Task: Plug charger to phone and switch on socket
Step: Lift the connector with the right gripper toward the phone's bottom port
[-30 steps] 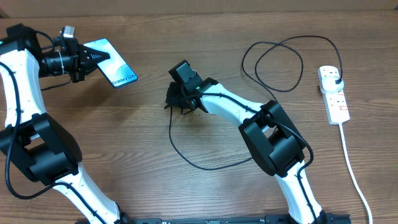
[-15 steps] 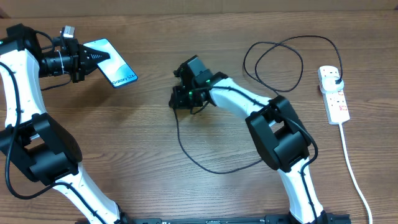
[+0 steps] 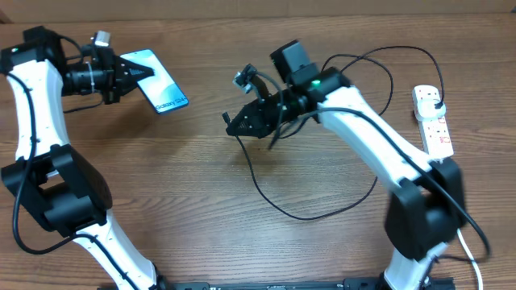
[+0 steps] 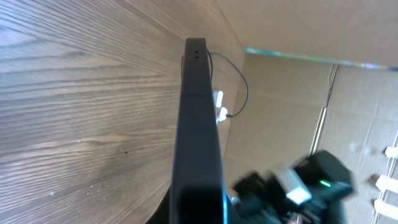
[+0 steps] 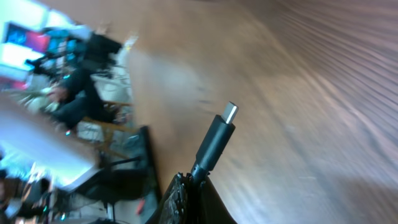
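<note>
Two arms over one wood-grain table (image 3: 161,209).

Left arm (image 3: 32,121): white and black, up along the left edge and bent toward the far left corner.

Right arm (image 3: 379,145): white and black, from the near right edge, stretched toward mid-table.

Charger (image 3: 322,216): thin black cable. One wide loop on the table near the centre, a second loop toward the far right corner.

Cord (image 3: 455,217): thick, white, from the near end of the socket down along the right edge.

Socket (image 3: 433,121): white strip with red marks, flat by the right edge, lengthwise along it. Switch position not readable.

Phone (image 3: 161,80): blue-teal screen up, tilted, by the far left corner. Seen edge-on from the left wrist (image 4: 198,137), dark rim with two small holes at the far end.

Left gripper (image 3: 127,72): clamped on the left end of the phone.

Right gripper (image 3: 242,125): closed on the charger just behind its tip, pointing left toward the phone, well apart from it.

Plug (image 3: 436,98): white, seated in the far end of the socket.

Tip (image 5: 229,112): small metal connector on a black sleeve, jutting past the fingers, free of any port. Wrist view blurred.
</note>
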`<state>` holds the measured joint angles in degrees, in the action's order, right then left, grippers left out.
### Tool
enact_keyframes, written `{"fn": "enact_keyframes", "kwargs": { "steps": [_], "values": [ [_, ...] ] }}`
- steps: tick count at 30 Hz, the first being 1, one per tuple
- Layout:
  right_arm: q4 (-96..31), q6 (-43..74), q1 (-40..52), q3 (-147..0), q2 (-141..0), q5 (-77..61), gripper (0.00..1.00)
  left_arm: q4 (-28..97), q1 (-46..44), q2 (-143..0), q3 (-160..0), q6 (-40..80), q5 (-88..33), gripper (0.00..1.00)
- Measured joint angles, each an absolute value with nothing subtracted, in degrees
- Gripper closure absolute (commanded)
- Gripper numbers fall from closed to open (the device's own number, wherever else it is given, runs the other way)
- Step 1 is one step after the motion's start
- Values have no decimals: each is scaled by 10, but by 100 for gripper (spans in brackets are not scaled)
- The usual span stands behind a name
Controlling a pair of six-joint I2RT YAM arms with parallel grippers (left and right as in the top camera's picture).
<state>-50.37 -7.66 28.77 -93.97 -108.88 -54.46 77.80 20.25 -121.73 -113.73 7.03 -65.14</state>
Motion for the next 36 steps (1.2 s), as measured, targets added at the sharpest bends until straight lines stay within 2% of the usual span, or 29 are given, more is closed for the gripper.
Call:
{"fn": "enact_keyframes", "kwargs": {
  "steps": [7,14,25,36],
  "values": [
    [-567,-119,274,-940,-1042,-635,96,779,172,-1217,-1137,32,-708,96],
    [-546,-115,283,-940,-1042,-694,96,775,145,-1217,-1137,8,-770,96],
    [-341,64,289,-939,-1042,-703,96,735,134,-1217,-1138,46,-861,96],
    [-329,157,289,-939,-1042,-665,96,735,133,-1217,-1138,126,-870,96]
  ]
}}
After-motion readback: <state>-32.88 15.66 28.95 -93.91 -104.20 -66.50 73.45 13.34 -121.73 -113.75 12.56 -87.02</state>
